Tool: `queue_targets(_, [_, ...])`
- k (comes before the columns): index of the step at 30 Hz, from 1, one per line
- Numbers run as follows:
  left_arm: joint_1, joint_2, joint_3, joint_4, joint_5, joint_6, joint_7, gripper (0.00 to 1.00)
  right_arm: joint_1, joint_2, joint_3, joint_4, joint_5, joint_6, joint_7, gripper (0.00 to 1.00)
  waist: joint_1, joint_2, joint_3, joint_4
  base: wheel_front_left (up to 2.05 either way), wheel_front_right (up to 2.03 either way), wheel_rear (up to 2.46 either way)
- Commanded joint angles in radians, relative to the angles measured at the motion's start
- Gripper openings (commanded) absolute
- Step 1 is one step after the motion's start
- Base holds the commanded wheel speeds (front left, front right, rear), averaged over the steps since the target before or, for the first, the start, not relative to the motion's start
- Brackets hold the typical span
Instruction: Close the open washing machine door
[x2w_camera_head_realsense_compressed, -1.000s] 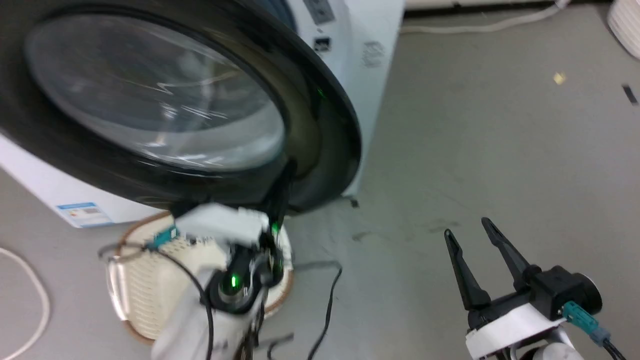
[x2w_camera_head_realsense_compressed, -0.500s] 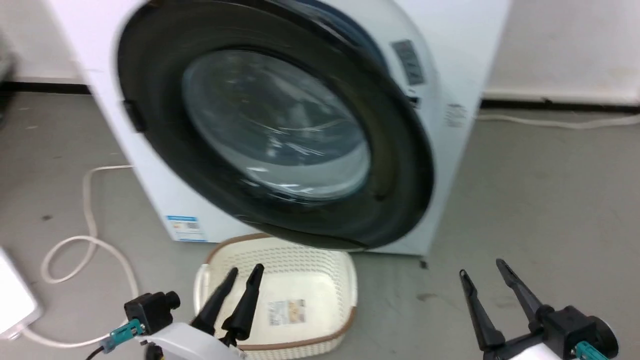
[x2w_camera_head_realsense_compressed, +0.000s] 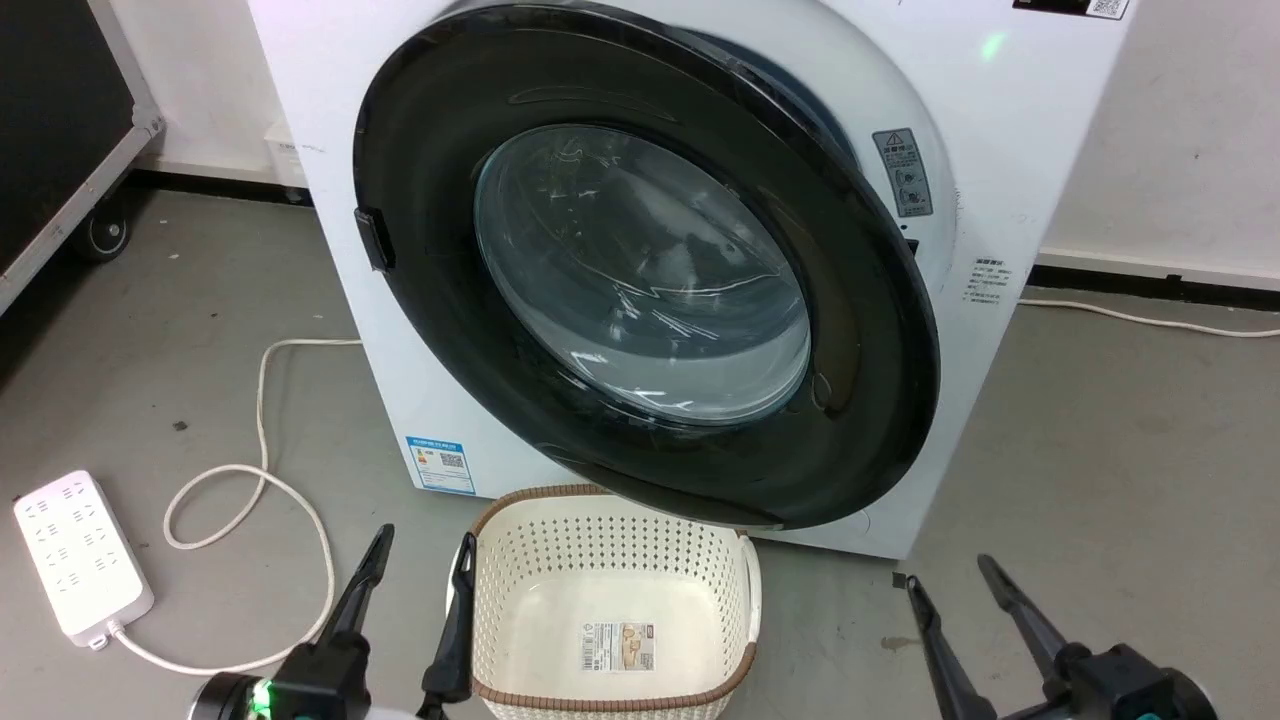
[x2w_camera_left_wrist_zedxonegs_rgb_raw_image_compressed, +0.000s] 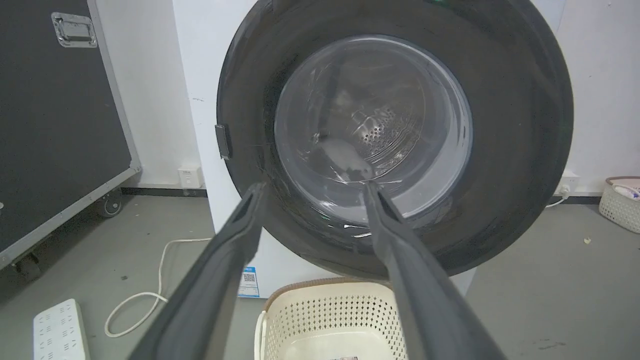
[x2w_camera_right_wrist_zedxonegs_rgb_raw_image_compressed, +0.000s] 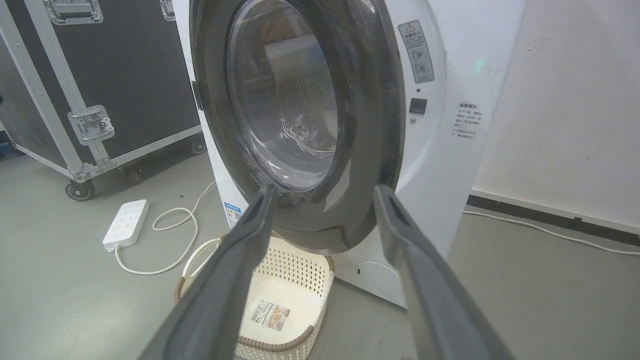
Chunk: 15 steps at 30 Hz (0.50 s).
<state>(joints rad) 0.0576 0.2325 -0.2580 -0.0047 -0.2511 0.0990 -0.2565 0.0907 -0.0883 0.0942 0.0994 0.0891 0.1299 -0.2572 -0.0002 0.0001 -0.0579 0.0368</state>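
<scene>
The washing machine (x2w_camera_head_realsense_compressed: 1000, 120) is a white box against the wall. Its door (x2w_camera_head_realsense_compressed: 640, 270), a glossy black rim around domed glass, lies across the porthole, with a narrow gap along its upper right edge. Whether it is latched I cannot tell. A small black tab (x2w_camera_head_realsense_compressed: 374, 240) sits on the door's left rim. My left gripper (x2w_camera_head_realsense_compressed: 425, 537) is open, low at the left and apart from the door. In the left wrist view it (x2w_camera_left_wrist_zedxonegs_rgb_raw_image_compressed: 314, 186) points at the door (x2w_camera_left_wrist_zedxonegs_rgb_raw_image_compressed: 395, 130). My right gripper (x2w_camera_head_realsense_compressed: 948, 574) is open at the lower right, and in its wrist view (x2w_camera_right_wrist_zedxonegs_rgb_raw_image_compressed: 326, 188) faces the door (x2w_camera_right_wrist_zedxonegs_rgb_raw_image_compressed: 300, 110).
A cream perforated basket (x2w_camera_head_realsense_compressed: 610, 495) sits on the floor under the door's lower rim, between my grippers. A white power strip (x2w_camera_head_realsense_compressed: 75, 555) and its looped cable (x2w_camera_head_realsense_compressed: 290, 500) lie at the left. A black wheeled case (x2w_camera_head_realsense_compressed: 50, 120) stands far left. Grey floor spreads to the right.
The head camera has pulled back and up. My left gripper has come off the door's lower rim and now sits low and open. The door lies closer to the machine front.
</scene>
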Motion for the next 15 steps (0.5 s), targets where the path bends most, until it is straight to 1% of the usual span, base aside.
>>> queue_targets(1, [0.021,-0.007,0.014,-0.012,0.033,0.004,-0.005,1.00,0.017,0.007,0.005,0.004,0.001,0.001,-0.005,1.00,0.0002,-0.0001,0.001,0.001,0.00,0.00,0.00])
queue_targets(3, [0.034,-0.019,0.031,-0.023,0.066,-0.001,-0.005,1.00,0.018,0.009,0.017,0.013,0.011,0.001,-0.005,1.00,0.0002,-0.0001,0.006,0.004,0.00,0.00,0.00])
queue_targets(4, [0.038,-0.025,0.037,-0.024,0.079,-0.006,-0.005,1.00,0.016,0.009,0.022,0.014,0.018,0.001,-0.005,0.61,0.0002,-0.0001,0.010,0.006,0.00,0.00,0.00])
queue_targets(5, [0.039,-0.028,0.042,-0.022,0.090,-0.012,-0.005,1.00,0.011,0.009,0.026,0.013,0.025,0.001,-0.005,0.34,0.0002,-0.0001,0.014,0.009,0.00,0.00,0.00])
queue_targets(6, [0.039,-0.032,0.045,-0.020,0.101,-0.019,-0.005,1.00,0.005,0.007,0.030,0.010,0.031,0.001,-0.005,0.13,0.0002,-0.0001,0.019,0.013,0.00,0.00,0.00])
queue_targets(7, [0.037,-0.037,0.049,-0.017,0.110,-0.024,-0.005,1.00,-0.002,0.004,0.036,0.007,0.036,0.001,-0.005,0.00,0.0002,-0.0001,0.024,0.019,0.00,0.00,0.00])
queue_targets(12, [0.024,-0.067,0.064,-0.001,0.135,-0.043,-0.005,1.00,-0.062,-0.023,0.075,-0.007,0.051,0.001,-0.005,0.00,0.0002,-0.0001,0.057,0.054,0.00,0.00,0.00])
queue_targets(15, [0.011,-0.090,0.069,0.003,0.143,-0.053,-0.005,1.00,-0.130,-0.061,0.113,-0.006,0.070,0.001,0.010,0.00,0.0002,-0.0001,0.104,0.083,0.00,0.00,0.00])
